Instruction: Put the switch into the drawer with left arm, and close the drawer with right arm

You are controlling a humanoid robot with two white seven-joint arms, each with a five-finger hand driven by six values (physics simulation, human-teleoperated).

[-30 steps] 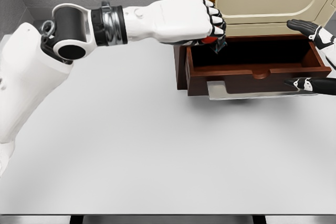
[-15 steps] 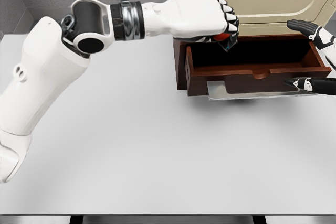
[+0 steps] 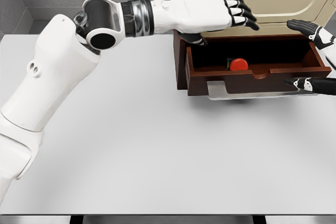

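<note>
One switch (image 3: pixel 239 64) in one drawer (image 3: pixel 252 75) | two hands: left hand (image 3: pixel 210 11), right hand (image 3: pixel 315 56)

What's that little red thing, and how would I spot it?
Find the dark brown wooden drawer standing open at the table's far right. Inside it, near the front wall, lies the switch, below the left hand's spread fingers. Its round red top is the only bright colour there.

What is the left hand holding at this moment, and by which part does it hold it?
Nothing. The left hand is open above the drawer, fingers spread, and the red switch lies loose inside the drawer.
</note>
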